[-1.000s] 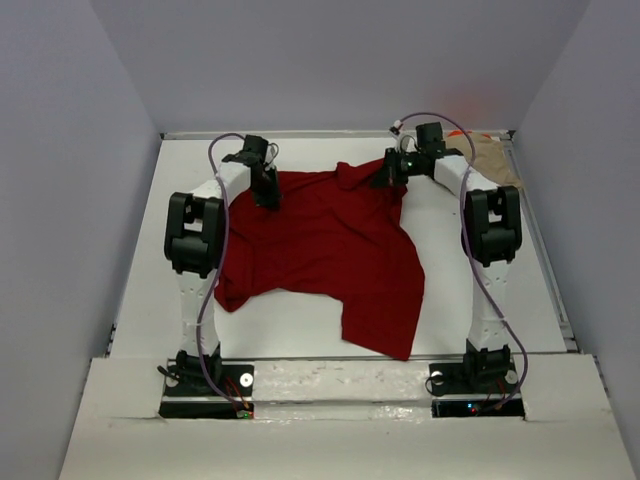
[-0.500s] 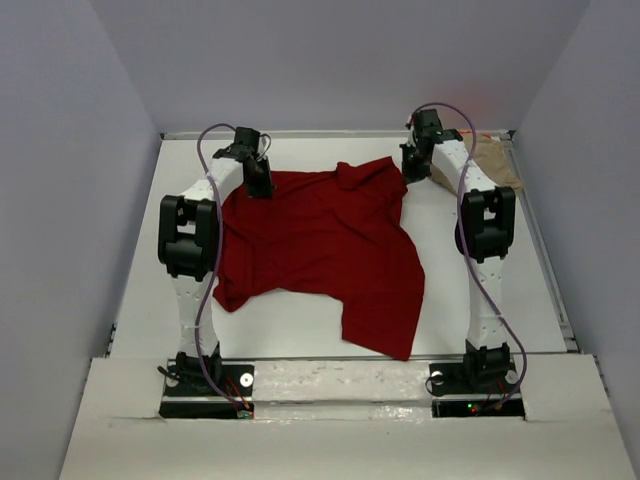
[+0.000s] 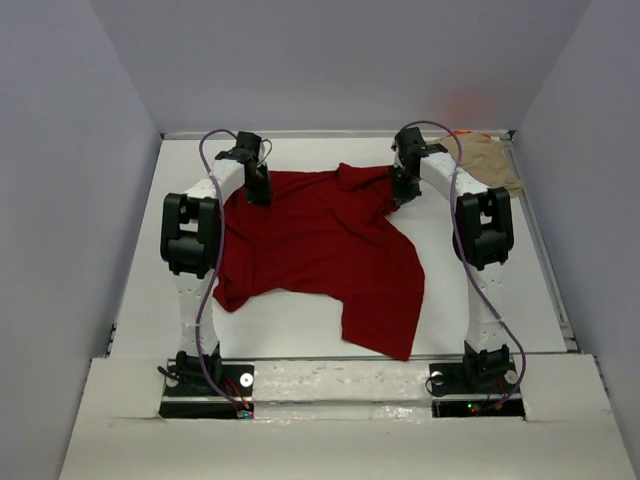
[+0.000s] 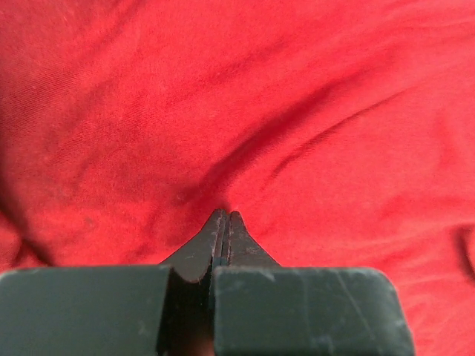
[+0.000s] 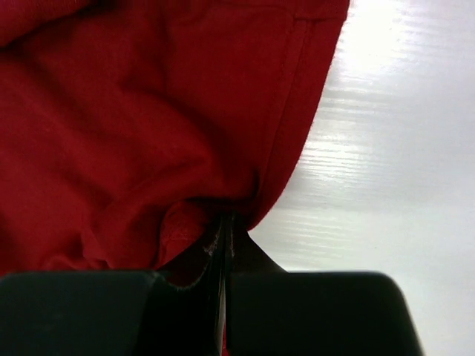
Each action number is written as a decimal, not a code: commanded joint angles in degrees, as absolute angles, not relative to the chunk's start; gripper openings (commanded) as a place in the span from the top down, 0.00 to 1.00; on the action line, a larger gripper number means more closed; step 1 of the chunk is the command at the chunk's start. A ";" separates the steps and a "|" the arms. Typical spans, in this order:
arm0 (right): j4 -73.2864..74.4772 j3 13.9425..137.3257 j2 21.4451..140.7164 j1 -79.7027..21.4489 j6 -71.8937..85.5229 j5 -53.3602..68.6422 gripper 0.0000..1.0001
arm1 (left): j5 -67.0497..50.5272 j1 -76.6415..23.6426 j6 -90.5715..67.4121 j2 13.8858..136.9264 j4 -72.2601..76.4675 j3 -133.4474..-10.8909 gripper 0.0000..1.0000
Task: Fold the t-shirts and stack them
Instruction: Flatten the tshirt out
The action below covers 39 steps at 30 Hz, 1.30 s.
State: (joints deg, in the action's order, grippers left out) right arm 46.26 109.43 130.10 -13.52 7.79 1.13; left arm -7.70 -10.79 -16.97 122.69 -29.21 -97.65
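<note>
at far edge | left gripper [image 4: 224, 216] + right gripper [image 5: 225, 221] | pinching red t-shirt [image 3: 320, 250]

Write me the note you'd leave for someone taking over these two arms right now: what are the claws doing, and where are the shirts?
The left gripper is shut, pinching the dark red t-shirt at its far left corner.
The right gripper is shut on the same shirt's far right edge.
The red shirt lies open and rumpled mid-table. The tan t-shirt is crumpled in the far right corner, with orange fabric behind it.
Done: nothing folded or stacked.
Left: fold each shirt, then stack.
</note>
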 commanded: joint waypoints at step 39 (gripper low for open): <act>34.81 71.38 87.73 -27.86 16.96 -5.10 1.00 | -0.61 -19.07 -23.37 92.29 -27.42 -70.76 1.00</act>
